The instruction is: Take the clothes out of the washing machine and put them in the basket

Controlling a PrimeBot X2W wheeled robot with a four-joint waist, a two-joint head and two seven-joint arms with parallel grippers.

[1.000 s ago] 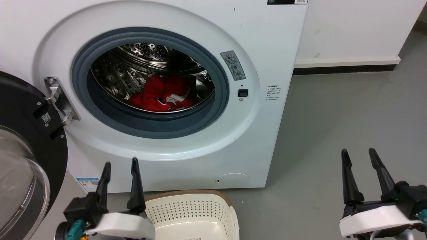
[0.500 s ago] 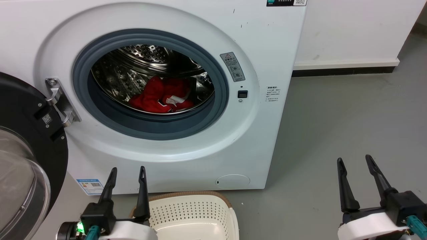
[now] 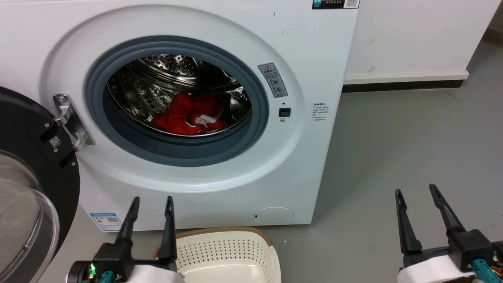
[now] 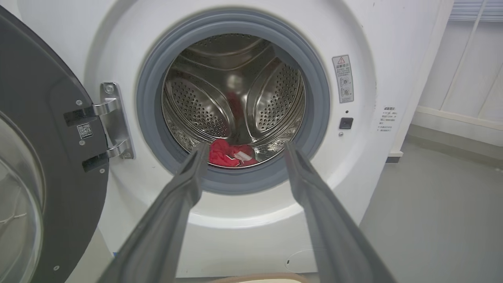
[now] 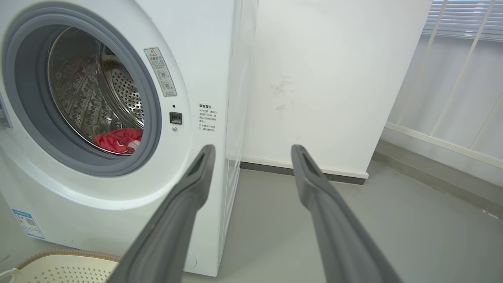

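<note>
The white washing machine (image 3: pixel 314 59) fills the upper left of the head view, its door (image 3: pixel 27 184) swung open to the left. Red clothes (image 3: pixel 186 114) with white trim lie at the bottom of the steel drum; the clothes (image 4: pixel 230 154) and the clothes (image 5: pixel 118 140) also show in both wrist views. The cream basket (image 3: pixel 228 251) stands on the floor in front of the machine. My left gripper (image 3: pixel 152 201) is open and empty, just left of the basket, well short of the drum. My right gripper (image 3: pixel 415 189) is open and empty over the floor at the lower right.
Grey floor (image 3: pixel 412 129) stretches to the right of the machine, up to a white wall (image 3: pixel 412 35) with a dark skirting. The open door stands close to my left arm. A railing (image 5: pixel 452 98) runs along the far right in the right wrist view.
Both grippers have dropped a little lower in the head view and stayed open. The head camera has shifted slightly, so the machine sits a bit lower. The clothes have not moved.
</note>
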